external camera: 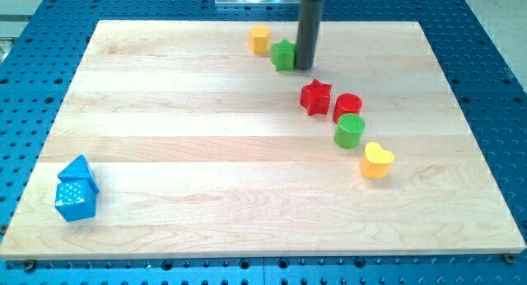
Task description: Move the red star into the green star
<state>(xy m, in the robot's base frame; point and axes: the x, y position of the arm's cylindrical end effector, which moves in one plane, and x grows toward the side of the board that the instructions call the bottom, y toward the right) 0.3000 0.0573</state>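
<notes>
The red star (pixel 315 96) lies on the wooden board, right of centre in the upper half. The green star (pixel 284 55) lies near the view's top, up and to the left of the red star, with a gap between them. My tip (pixel 303 67) stands right beside the green star, on its right side, touching or nearly touching it. It is above and slightly left of the red star, clear of it.
A yellow hexagon block (pixel 260 39) sits just left of the green star. A red cylinder (pixel 347 107), a green cylinder (pixel 349 131) and a yellow heart (pixel 376 161) run down to the right of the red star. Two blue blocks (pixel 76 189) sit at the bottom left.
</notes>
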